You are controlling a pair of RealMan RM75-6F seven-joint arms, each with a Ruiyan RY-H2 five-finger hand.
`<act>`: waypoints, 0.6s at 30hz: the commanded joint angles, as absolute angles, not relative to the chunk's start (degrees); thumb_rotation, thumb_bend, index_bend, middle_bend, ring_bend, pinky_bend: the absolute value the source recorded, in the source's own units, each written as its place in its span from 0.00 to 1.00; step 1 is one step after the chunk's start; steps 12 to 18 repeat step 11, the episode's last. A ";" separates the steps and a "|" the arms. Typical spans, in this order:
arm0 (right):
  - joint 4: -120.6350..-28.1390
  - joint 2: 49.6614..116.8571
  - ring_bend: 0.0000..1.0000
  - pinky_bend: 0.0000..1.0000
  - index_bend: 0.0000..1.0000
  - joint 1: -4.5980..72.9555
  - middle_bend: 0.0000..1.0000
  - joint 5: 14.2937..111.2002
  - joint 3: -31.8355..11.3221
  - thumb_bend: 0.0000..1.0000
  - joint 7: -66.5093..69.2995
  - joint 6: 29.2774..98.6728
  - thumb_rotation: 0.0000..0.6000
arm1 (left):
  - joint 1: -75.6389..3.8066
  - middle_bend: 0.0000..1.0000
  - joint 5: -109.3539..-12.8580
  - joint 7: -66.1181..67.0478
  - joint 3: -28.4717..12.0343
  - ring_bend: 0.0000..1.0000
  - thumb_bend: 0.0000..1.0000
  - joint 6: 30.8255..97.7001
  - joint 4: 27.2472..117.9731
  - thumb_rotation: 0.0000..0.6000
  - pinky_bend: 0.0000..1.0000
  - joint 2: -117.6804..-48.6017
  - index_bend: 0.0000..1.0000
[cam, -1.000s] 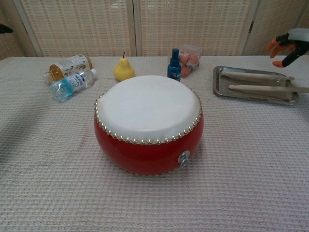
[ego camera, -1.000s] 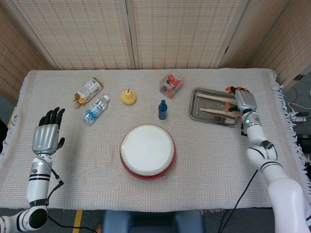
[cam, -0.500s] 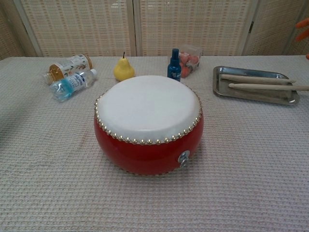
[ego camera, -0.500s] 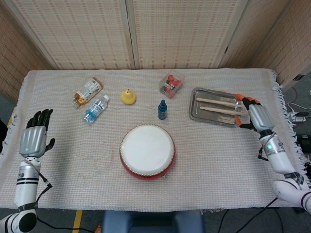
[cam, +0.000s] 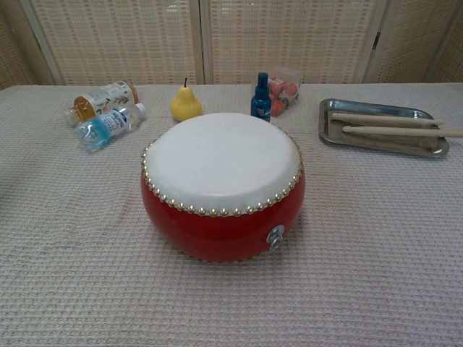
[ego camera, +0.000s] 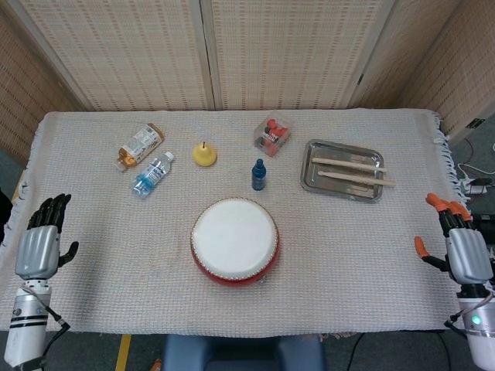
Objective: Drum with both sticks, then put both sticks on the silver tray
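A red drum (ego camera: pixel 234 241) (cam: pixel 223 183) with a white skin stands in the middle of the table. Two wooden sticks (ego camera: pixel 349 170) (cam: pixel 391 124) lie side by side in the silver tray (ego camera: pixel 313 179) (cam: pixel 327 132) at the right. My left hand (ego camera: pixel 40 239) is over the table near its left edge, fingers spread and holding nothing. Over the right edge is my right hand (ego camera: pixel 459 247), orange-tipped fingers apart and empty. The chest view shows neither hand.
Toward the back lie a snack bottle (ego camera: pixel 140 145), a water bottle (ego camera: pixel 152 174), a yellow pear (ego camera: pixel 204 154), a blue bottle (ego camera: pixel 259 175) and a clear box of red items (ego camera: pixel 274 132). A white woven cloth (ego camera: pixel 116 255) covers the table.
My right hand has drawn back from the tray to the table's right edge, leaving both sticks on the tray. My left hand has moved back and left toward the table edge.
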State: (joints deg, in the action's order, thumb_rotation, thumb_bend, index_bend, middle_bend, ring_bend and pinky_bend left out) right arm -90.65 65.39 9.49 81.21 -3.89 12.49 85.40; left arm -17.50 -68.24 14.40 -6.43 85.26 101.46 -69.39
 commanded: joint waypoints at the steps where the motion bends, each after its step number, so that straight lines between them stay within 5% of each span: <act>1: -94.19 65.35 0.00 0.07 0.04 7.40 0.13 81.68 -2.27 0.41 10.51 86.25 1.00 | -16.09 0.04 -69.55 15.15 -5.62 0.01 0.26 86.76 102.49 1.00 0.14 -69.32 0.04; 18: -102.97 63.34 0.00 0.00 0.00 4.70 0.03 80.58 -0.59 0.41 -2.25 86.77 1.00 | -13.24 0.04 -73.99 22.13 -4.23 0.01 0.26 91.57 101.99 1.00 0.12 -70.78 0.04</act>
